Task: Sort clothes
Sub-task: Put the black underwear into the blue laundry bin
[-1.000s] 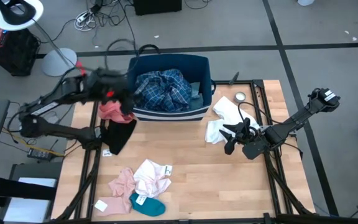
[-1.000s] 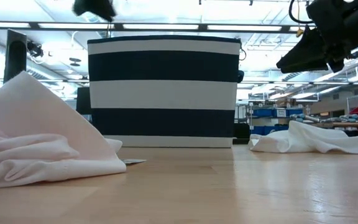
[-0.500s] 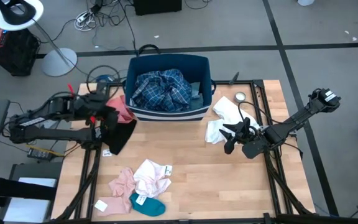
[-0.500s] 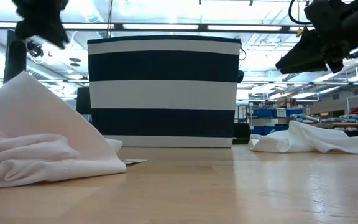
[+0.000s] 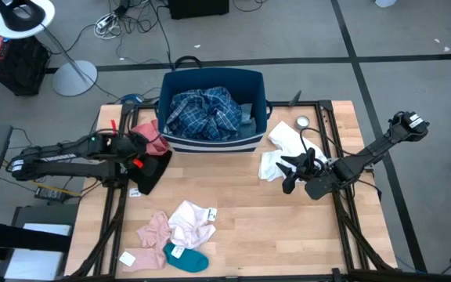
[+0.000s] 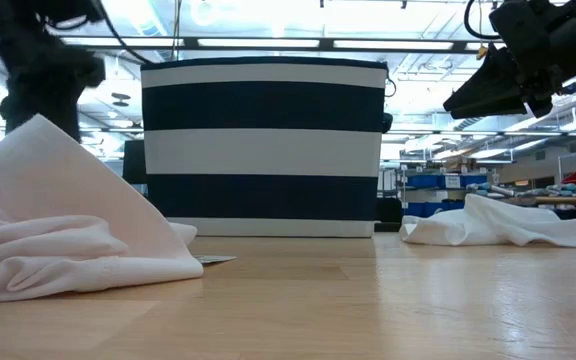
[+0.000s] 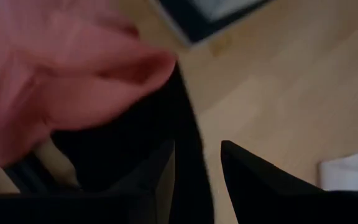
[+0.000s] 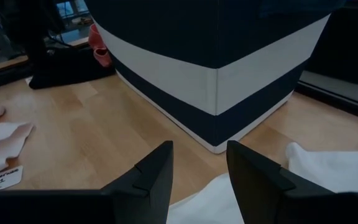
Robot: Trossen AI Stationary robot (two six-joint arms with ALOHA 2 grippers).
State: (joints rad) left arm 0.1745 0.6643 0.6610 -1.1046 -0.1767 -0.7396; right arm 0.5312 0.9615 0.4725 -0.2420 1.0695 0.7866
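Observation:
My left gripper (image 5: 138, 151) is open, low over a coral-red piece (image 5: 152, 136) and a black garment (image 5: 152, 169) that lie on the table left of the bin. In the left wrist view its fingers (image 7: 161, 163) stand on either side of the black garment's edge (image 7: 189, 140), with the coral-red piece (image 7: 61, 81) beside it. My right gripper (image 5: 290, 168) is open and empty, hovering by a white piece (image 5: 282, 149). A blue plaid shirt (image 5: 203, 111) lies in the dark blue striped bin (image 5: 261, 86). Pale pink (image 5: 153, 231), white (image 5: 191, 222) and teal (image 5: 186, 258) pieces lie near the front edge. My left gripper comes at the black garment's edge (image 7: 189, 140) with a finger on each side of it. I cannot tell whether the fingers touch the cloth.
A small round metal tin (image 5: 302, 122) sits right of the bin. The bin (image 6: 263, 145) stands at the table's far edge. Bare wood (image 5: 249, 219) lies in the middle of the table, between the front pile and the white piece.
My left gripper has swung away from the bin's left corner, toward the table's left edge, and come down low over the coral-red and black pieces.

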